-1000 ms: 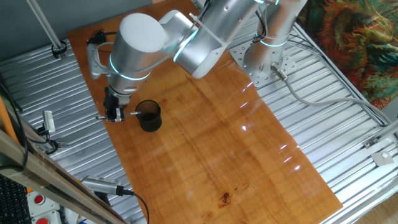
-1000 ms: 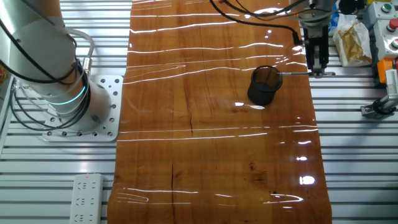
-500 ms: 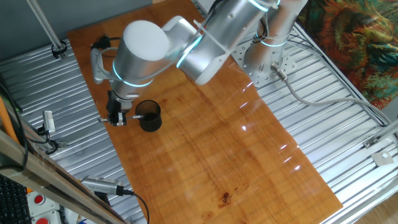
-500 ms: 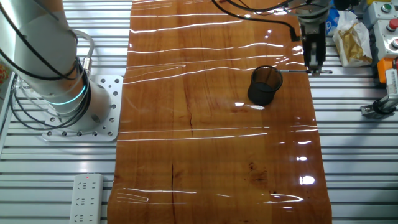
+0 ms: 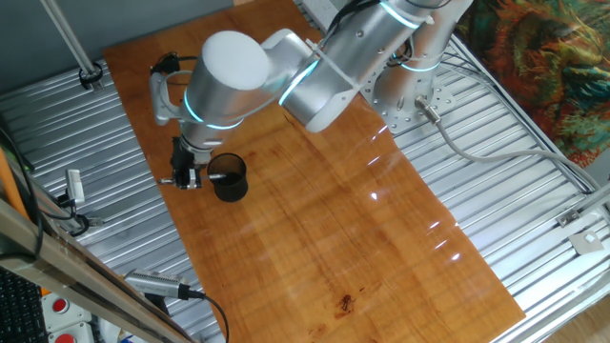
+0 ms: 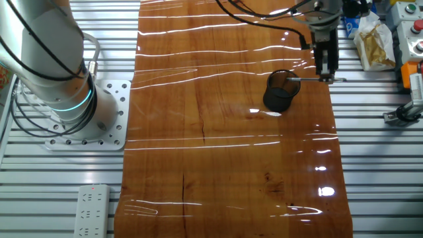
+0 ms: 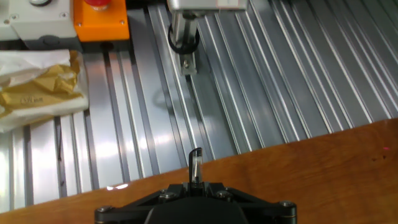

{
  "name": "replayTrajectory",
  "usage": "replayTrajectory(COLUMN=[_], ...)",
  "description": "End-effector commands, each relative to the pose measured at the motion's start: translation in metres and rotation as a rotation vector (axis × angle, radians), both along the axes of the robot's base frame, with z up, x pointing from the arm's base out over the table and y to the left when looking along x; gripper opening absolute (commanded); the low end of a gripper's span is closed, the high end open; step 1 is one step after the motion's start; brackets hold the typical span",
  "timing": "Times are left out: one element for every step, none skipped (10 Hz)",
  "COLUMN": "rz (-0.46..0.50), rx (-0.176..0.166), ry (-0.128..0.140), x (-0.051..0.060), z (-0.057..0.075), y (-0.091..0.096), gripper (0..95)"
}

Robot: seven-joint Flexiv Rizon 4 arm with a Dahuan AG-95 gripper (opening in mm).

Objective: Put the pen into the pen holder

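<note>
Shifted toward pen holder point(image 6: 280, 91), gripper point(image 6: 325, 77) apparently clamps pen point(image 6: 316, 79).

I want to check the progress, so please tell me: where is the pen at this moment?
The pen is held level in the end effector, with its tip over the rim of the pen holder, near the wooden board's right edge in the other fixed view.

Two fixed cameras looked down from opposite sides, sharing the table point(image 5: 315, 219); the hand camera sat close above it.
</note>
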State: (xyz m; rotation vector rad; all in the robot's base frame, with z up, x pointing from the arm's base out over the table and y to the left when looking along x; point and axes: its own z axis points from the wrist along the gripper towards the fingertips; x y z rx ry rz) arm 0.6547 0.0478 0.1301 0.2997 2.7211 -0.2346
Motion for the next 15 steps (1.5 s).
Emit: replayTrajectory(rz=[0.002,0.002,0.002,0.001,0.001,0.002,0.002,0.003,0.003,0.005,0.006,0.007,0.007,0.005,0.005], rx=[0.005,0.007,0.008,0.009,0.009,0.009,0.009,0.009,0.009,0.008,0.007,0.003,-0.002,-0.007,-0.007], ry=[0.005,0.006,0.007,0.008,0.009,0.009,0.007,0.007,0.006,0.006,0.006,0.009,0.013,0.007,-0.007], x=[-0.001,-0.002,-0.003,-0.004,-0.005,-0.010,-0.014,-0.020,-0.024,-0.028,-0.031,-0.032,-0.032,-0.032,-0.032], z=[-0.002,-0.001,-0.001,-0.001,-0.002,-0.004,-0.006,-0.008,-0.010,-0.012,-0.013,-0.014,-0.013,-0.013,-0.012], y=[0.002,0.003,0.004,0.004,0.005,0.005,0.004,0.004,0.003,0.002,0.001,0.001,0.001,0.001,0.001], gripper=[0.0,0.0,0.0,0.0,0.0,0.0,0.0,0.0,0.0,0.0,0.0,0.0,0.0,0.0,0.0])
